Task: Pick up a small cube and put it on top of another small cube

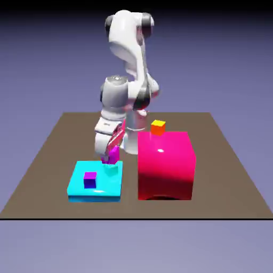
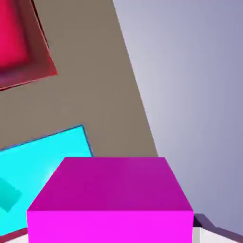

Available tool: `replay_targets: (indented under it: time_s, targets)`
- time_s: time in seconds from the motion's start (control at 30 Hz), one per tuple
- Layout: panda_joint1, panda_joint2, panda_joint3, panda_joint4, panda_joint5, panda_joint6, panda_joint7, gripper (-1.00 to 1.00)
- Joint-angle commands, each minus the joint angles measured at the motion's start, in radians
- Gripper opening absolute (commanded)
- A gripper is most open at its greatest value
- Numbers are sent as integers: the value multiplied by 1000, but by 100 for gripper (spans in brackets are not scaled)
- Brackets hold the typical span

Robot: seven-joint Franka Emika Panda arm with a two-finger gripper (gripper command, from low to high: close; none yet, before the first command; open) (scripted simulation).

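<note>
The pincer (image 1: pixel 110 155) is closed on the magenta cube (image 2: pixel 110 190), held up near the teal cube (image 1: pixel 111 169) on the cyan slab (image 1: pixel 80 185). If it lets go off-centre or too high, the magenta cube could topple; pressing low could shove the teal one aside. The purple cube (image 1: pixel 90 180) shares the slab, the big red block (image 1: pixel 165 165) crowds one side, and the orange cube (image 1: pixel 158 127) sits on top of that block.
</note>
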Motion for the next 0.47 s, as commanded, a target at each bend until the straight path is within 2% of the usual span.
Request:
replay_targets:
  time_s: [0.0, 0.27, 0.3, 0.43]
  targets:
    - [-4, 14, -28, -14, -28, 4, -22, -100]
    - [-93, 236, 41, -56, 154, 233, -149, -100]
    - [-93, 236, 41, -56, 154, 233, -149, 100]
    - [-49, 128, 7, -35, 65, 121, -87, 100]
